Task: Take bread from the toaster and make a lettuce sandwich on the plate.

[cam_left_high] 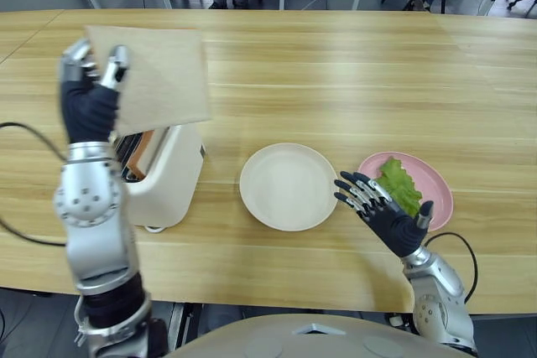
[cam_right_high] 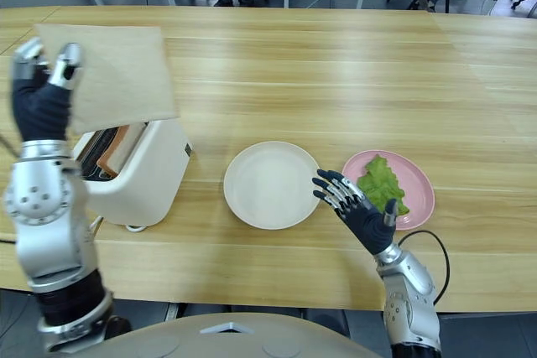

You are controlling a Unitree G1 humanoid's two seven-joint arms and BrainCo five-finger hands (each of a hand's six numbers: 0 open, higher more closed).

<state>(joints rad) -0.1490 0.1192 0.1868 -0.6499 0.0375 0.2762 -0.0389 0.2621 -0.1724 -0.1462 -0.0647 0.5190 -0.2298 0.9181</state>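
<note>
My left hand (cam_left_high: 88, 98) is raised above the white toaster (cam_left_high: 168, 182) and is shut on a slice of bread (cam_left_high: 155, 77), a flat tan square held upright over the slots. Another slice (cam_right_high: 117, 148) still stands in the toaster. The empty cream plate (cam_left_high: 288, 186) lies right of the toaster at the table's middle. A green lettuce leaf (cam_left_high: 399, 186) rests on a pink plate (cam_left_high: 432, 180) further right. My right hand (cam_left_high: 382, 211) hovers open, palm up, between the two plates, just in front of the lettuce.
A black cable (cam_left_high: 17, 182) runs along the table left of the toaster, and another cable (cam_left_high: 457, 245) loops near my right wrist. The far half of the wooden table (cam_left_high: 352, 64) is bare. Chairs and table legs stand beyond its far edge.
</note>
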